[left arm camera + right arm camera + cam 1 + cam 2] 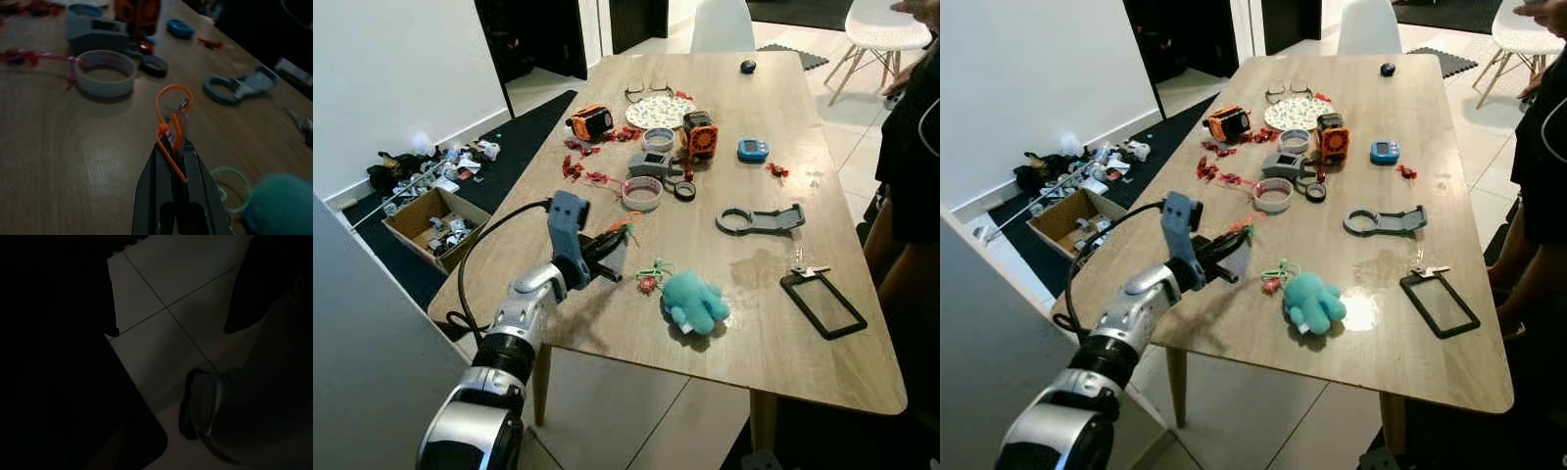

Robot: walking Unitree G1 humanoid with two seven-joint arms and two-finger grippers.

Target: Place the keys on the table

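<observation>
One set of keys point(175, 128) sits pinched at the left gripper point(177, 149) tip, above the table point(607, 323).

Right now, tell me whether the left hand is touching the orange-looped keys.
Touching. The left wrist view shows the left hand with its fingers pinched on the orange-looped keys.

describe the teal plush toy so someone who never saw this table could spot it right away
Start at the long wooden table and go to its near edge, closest to the robot. Just to the right of the left gripper, whose fingers are shut on the keys with an orange loop, lies the teal plush toy. It is the only soft, fuzzy thing among hard plastic parts, with a pale green ring beside it.
</observation>
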